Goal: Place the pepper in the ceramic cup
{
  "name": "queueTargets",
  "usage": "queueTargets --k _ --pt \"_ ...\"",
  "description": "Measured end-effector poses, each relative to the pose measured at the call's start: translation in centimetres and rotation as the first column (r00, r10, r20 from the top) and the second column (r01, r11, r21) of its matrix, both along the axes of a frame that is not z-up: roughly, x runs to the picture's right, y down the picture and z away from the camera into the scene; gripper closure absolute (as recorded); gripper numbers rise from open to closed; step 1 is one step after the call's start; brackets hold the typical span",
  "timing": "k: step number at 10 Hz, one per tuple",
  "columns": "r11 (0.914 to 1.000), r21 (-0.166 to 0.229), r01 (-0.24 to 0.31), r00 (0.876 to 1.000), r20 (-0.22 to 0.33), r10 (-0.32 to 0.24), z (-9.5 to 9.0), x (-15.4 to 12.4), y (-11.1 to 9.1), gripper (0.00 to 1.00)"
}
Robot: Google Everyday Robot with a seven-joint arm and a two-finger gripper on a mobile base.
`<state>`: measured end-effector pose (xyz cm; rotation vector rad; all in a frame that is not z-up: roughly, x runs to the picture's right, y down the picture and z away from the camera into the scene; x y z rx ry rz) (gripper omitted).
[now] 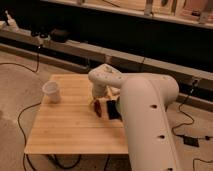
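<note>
The dark red pepper point(97, 109) lies on the wooden table point(65, 125), right of its middle. The white ceramic cup point(52, 92) stands upright at the table's left side, well apart from the pepper. My gripper point(94, 101) reaches down from the white arm point(145, 115) and sits right over the pepper's upper end. The arm hides part of the table behind it.
A flat black rectangular object point(114, 109) lies just right of the pepper. Cables point(22, 115) run over the floor to the left and right of the table. A dark low shelf with rails point(100, 50) stands behind the table.
</note>
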<state>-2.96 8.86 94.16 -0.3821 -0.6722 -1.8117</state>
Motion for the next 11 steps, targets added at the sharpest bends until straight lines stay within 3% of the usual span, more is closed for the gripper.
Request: queueTargets --k 3,9,11 --pt "0.9991 -0.011 0.041 0.997 0.062 -0.040 -0.7 -1.0 0.8 0.24" --pt "0.9948 -0.021 0.100 0.990 0.099 -0.097 -0.5 -1.9 2.2 0.82" --pt "0.9939 -0.023 0.108 0.989 0.099 -0.105 -0.4 -2.1 2.2 0.88"
